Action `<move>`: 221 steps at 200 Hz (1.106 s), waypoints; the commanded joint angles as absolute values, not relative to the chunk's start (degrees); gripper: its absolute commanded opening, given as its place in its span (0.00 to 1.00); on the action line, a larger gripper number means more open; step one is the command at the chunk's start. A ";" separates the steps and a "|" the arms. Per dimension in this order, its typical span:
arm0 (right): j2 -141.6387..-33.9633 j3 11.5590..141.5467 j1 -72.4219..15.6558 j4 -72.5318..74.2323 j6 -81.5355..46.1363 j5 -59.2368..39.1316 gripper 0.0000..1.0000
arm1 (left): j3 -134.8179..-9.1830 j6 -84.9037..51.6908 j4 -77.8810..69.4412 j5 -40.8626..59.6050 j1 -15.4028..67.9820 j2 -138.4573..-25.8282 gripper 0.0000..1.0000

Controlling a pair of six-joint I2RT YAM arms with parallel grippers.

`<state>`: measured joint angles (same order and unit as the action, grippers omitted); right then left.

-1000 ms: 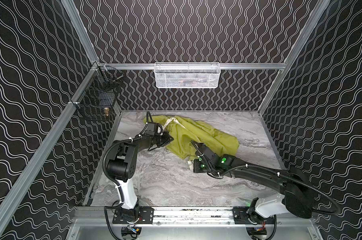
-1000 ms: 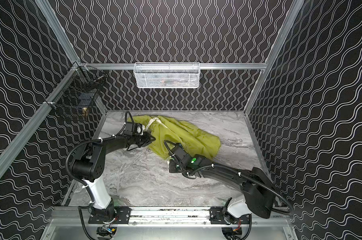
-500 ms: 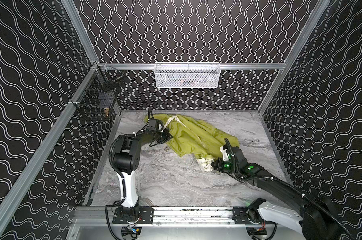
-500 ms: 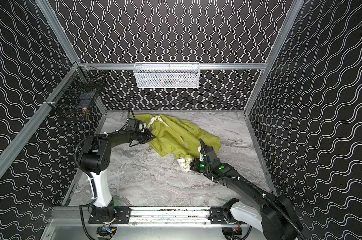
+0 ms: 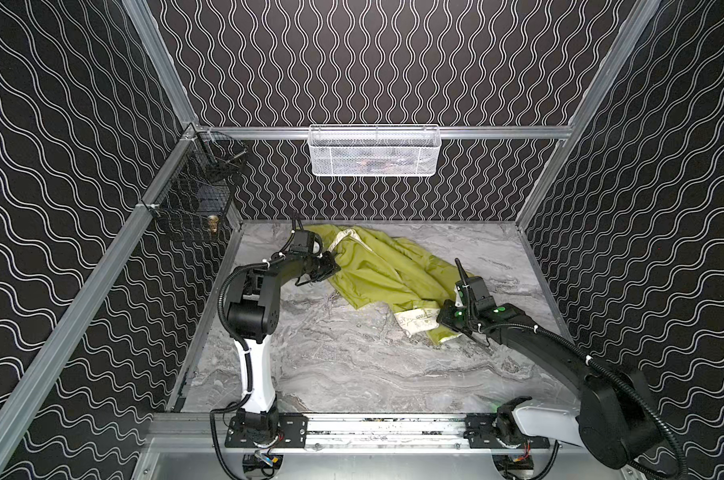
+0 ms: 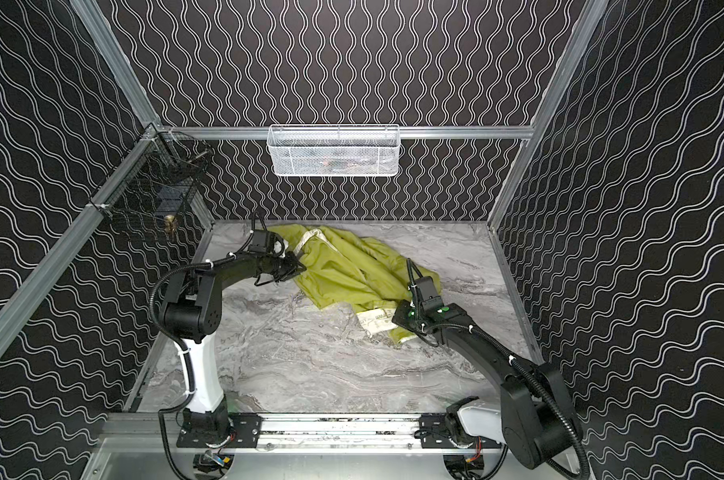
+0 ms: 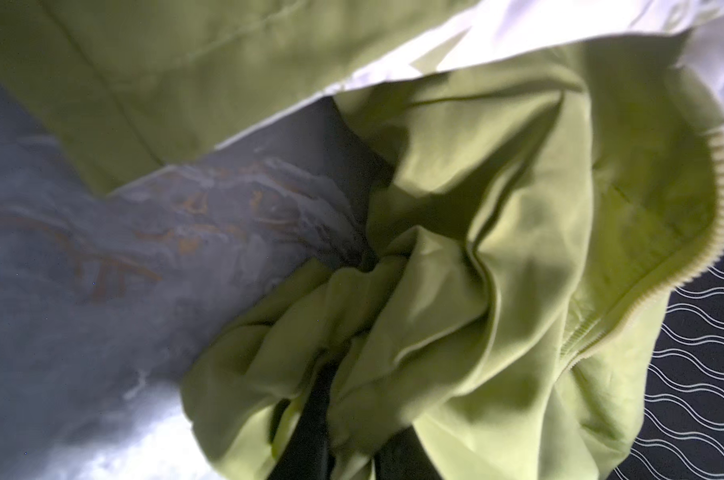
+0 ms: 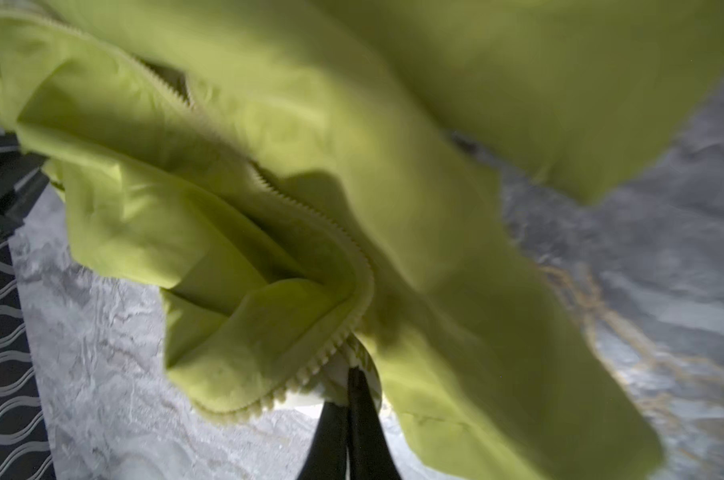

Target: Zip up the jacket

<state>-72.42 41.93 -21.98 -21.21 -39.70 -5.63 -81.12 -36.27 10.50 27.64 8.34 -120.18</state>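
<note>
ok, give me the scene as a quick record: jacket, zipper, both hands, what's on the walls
garment: yellow-green thin fabric jacket, crumpled, toward the back of the grey marble-look tabletop
zipper: zipper teeth exposed along a loose edge; not zipped where visible
lining: cream printed lining turned out at the near right end
left hand: shut on bunched fabric at the jacket's far left end
right hand: shut on the jacket's edge beside the teeth
walls: white mesh basket on the back wall; black wire basket on the left wall
</note>
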 commanded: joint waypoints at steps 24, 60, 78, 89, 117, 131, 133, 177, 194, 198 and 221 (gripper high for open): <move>-69.85 42.07 -21.38 -21.94 -38.45 -11.16 0.03 | -84.83 -34.72 12.59 27.77 7.56 -121.50 0.19; -66.57 41.04 -21.43 -20.93 -41.80 -15.47 0.29 | -83.31 -35.86 10.94 28.65 7.56 -119.76 0.22; -63.67 40.20 -21.49 -20.56 -44.33 -16.41 0.37 | -81.88 -36.21 9.96 29.09 7.53 -118.96 0.24; -61.72 39.82 -21.68 -20.35 -46.06 -17.09 0.40 | -81.03 -36.47 9.39 29.34 7.56 -118.49 0.24; -59.33 40.05 -24.45 -18.98 -50.18 -18.10 0.42 | -79.39 -36.83 8.70 29.40 7.56 -117.12 0.29; -59.53 40.65 -28.00 -17.89 -52.65 -17.51 0.41 | -78.40 -36.91 8.61 29.30 7.64 -115.81 0.33; -59.64 40.81 -28.67 -17.68 -52.95 -17.32 0.41 | -78.27 -36.91 8.61 29.17 7.58 -115.50 0.33; -66.73 44.49 -39.02 -14.99 -57.60 -10.88 0.41 | -72.95 -36.11 10.81 26.56 8.73 -106.35 0.48; -69.10 43.11 -39.14 -11.71 -59.21 -10.11 0.39 | -70.72 -36.48 11.41 26.36 10.38 -102.96 0.51; -69.61 42.84 -39.11 -10.94 -59.60 -9.84 0.38 | -70.15 -36.73 11.28 26.49 11.07 -102.29 0.52; -72.29 42.21 -39.16 -7.51 -60.98 -8.49 0.36 | -66.77 -39.23 8.88 27.12 15.11 -99.68 0.55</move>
<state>-70.32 42.54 -38.96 -13.21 -57.52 -11.27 -69.21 -36.67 10.41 26.96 12.12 -101.71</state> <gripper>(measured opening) 0.361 0.538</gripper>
